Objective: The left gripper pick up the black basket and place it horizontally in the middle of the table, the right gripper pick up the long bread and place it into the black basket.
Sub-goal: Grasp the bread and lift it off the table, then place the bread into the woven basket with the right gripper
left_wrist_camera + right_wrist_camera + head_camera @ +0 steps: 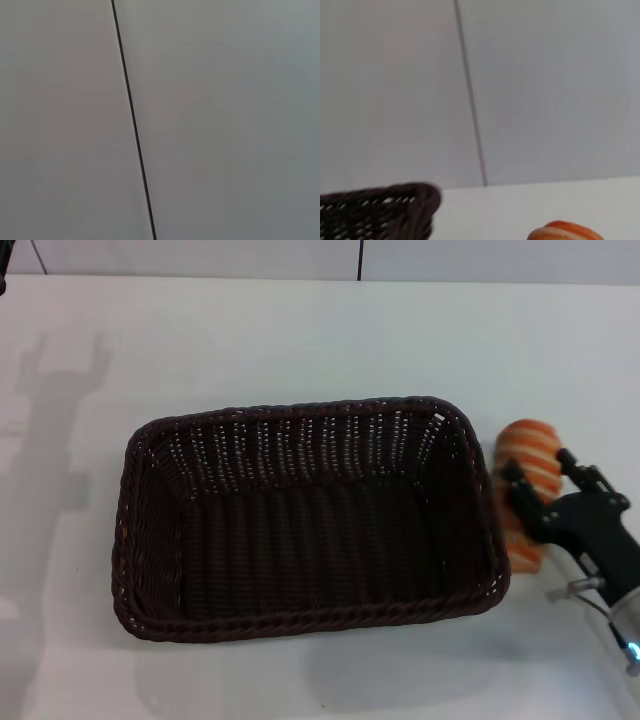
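The black basket (310, 525) lies lengthwise across the middle of the white table (300, 340), open side up and empty. Its rim corner also shows in the right wrist view (395, 200). The long bread (530, 445), orange-brown with cream ridges, lies just right of the basket's right wall. Its top shows in the right wrist view (565, 232). My right gripper (542, 472) comes in from the lower right and its black fingers (514, 480) straddle the bread, still closing. My left gripper is out of view; its wrist view shows only a wall.
The grey wall with a dark vertical seam (132, 120) stands behind the table's far edge (200, 277). A shadow of an arm (60, 420) falls on the table's left part. Bare tabletop lies left of and in front of the basket.
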Robot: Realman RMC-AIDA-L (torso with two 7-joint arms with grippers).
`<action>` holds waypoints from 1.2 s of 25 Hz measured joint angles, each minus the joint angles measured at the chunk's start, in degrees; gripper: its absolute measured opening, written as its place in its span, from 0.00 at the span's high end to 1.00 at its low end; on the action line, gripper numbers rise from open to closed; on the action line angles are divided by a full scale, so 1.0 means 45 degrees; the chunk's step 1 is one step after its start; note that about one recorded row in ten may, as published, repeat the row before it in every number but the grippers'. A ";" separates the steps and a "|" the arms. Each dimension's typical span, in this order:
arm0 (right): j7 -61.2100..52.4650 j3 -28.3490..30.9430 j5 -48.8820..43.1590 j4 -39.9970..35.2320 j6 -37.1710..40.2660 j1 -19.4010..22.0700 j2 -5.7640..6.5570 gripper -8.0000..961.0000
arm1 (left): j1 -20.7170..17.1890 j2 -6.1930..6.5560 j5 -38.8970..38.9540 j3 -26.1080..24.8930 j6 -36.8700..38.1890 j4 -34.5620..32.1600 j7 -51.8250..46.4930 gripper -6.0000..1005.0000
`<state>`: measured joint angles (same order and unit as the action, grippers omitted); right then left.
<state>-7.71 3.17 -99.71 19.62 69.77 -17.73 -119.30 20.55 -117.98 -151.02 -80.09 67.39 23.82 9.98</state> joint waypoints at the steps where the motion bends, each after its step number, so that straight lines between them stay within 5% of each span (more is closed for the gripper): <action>1: -0.0003 0.0127 0.0002 -0.0064 0.0542 0.0232 0.0016 0.25 | 0.0002 0.0002 0.0002 0.0006 0.0000 -0.0001 0.0000 0.22; 5: 0.0028 0.0328 0.0007 -0.0106 0.2144 0.0769 0.0007 0.29 | 0.0001 0.0005 0.0009 0.0040 0.0001 0.0000 0.0000 0.22; 11: 0.0071 0.0187 -0.0210 -0.0033 0.8232 0.1958 -0.0045 0.35 | -0.0046 0.0008 -0.0017 0.0046 0.0012 -0.0001 -0.0001 0.22; 16: 0.0073 -0.0113 -0.1332 0.0186 1.0257 0.1742 -0.0048 0.42 | -0.0056 0.0009 -0.0025 0.0044 0.0016 -0.0001 -0.0002 0.22; 22: -0.0040 -0.1386 -0.1445 0.0160 0.9404 0.0528 0.0008 0.46 | -0.0006 -0.0006 -0.0042 0.0060 -0.0015 -0.0184 -0.0136 0.22; 30: -0.1738 -0.1888 -0.1496 0.0528 0.5732 -0.1355 -0.0032 0.43 | 0.0003 -0.0012 -0.0054 0.0064 -0.0055 -0.0466 -0.0266 0.22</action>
<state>-15.53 -5.33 -106.44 22.00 95.56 -23.83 -119.44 20.57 -118.04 -151.27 -79.80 67.14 21.72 8.78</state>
